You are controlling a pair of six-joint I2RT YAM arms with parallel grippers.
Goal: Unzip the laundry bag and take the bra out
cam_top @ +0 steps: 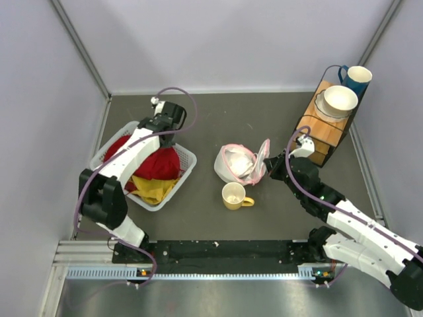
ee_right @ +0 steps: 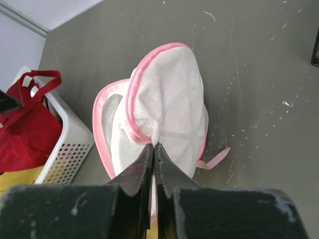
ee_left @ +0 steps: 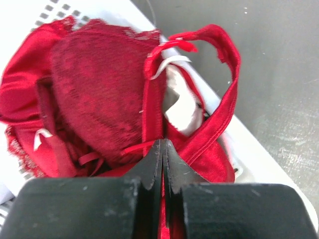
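Observation:
The laundry bag lies mid-table, white mesh with pink zipper trim, its lid flap raised on the right. My right gripper is shut on the flap's mesh at the zipper edge; the right wrist view shows the bag pinched between the gripper's tips. Soft white cloth, probably the bra, shows inside the opening. My left gripper is over the white basket, far from the bag. In the left wrist view this gripper is shut, with a strap of the red lace garment caught between its tips.
The white slatted basket at left holds red and yellow clothes. A yellow mug stands just in front of the bag. A wooden rack at the back right carries a white bowl and a blue mug.

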